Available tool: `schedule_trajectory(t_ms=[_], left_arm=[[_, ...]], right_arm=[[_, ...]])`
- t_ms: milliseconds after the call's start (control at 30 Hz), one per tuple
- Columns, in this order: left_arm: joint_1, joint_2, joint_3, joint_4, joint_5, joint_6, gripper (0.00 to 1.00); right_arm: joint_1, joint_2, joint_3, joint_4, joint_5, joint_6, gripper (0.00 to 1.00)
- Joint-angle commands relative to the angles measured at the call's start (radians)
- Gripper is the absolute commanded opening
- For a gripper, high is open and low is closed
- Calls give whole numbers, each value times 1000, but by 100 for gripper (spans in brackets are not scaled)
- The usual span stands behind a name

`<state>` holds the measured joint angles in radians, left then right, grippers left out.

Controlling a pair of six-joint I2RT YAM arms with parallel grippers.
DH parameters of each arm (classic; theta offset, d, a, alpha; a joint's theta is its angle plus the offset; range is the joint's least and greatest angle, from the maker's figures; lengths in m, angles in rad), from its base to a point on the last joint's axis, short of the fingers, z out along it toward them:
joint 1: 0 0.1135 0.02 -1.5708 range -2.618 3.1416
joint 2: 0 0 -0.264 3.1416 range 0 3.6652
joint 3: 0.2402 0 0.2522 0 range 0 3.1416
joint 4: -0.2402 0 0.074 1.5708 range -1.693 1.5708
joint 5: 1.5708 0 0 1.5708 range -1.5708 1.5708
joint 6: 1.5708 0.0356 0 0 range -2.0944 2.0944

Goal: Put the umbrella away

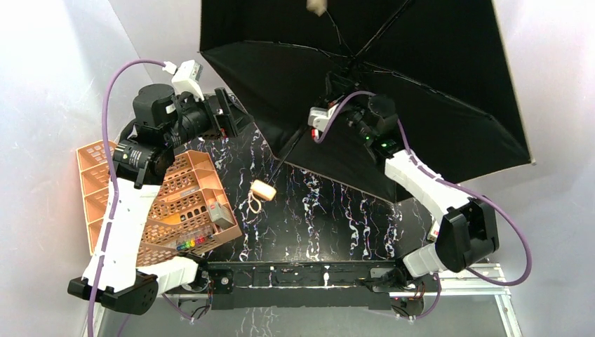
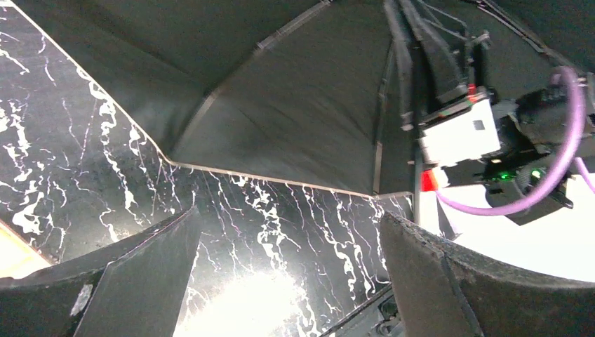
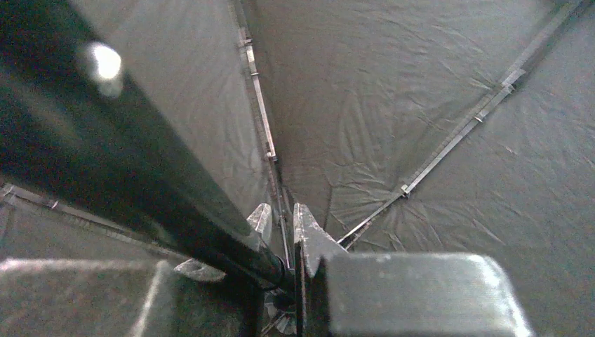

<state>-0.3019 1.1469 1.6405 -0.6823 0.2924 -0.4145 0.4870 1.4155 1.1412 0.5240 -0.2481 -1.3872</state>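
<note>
Umbrella (image 1: 435, 105), open, cut off at top; right tool (image 3: 283, 223) clenches its shaft, half hidden; left tool (image 2: 290, 214) released beside its rim.

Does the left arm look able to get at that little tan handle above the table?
Probably yes: the tan handle is uncovered in the air above the black table, close to the left arm's open fingers.

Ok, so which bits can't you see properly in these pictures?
The umbrella: top view, its far side is cut off by the picture's upper edge.
The orange rack: top view, the left arm lies across its middle.
The right tool: top view, its fingers are dark against the dark umbrella.
The shaft: right wrist view, so close it is a blurry dark bar.
The coloured bits in the rack: top view, too small to name.
</note>
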Motion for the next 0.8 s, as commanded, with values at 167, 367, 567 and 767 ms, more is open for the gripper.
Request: schedule_trajectory(t_ms=[167,367,567,767], left_arm=[[-1,3,11,23,184,-7,98],[-15,9,-113,84,282,-37,98],[-82,11,-219,160,299,-56,92],[-186,45,-271,215,212,-40,85]], right_arm=[[65,88,129,40,55,-425,0],[88,113,172,50,68,-418,0],[89,113,168,58,66,-396,0],[88,104,150,67,55,-374,0]])
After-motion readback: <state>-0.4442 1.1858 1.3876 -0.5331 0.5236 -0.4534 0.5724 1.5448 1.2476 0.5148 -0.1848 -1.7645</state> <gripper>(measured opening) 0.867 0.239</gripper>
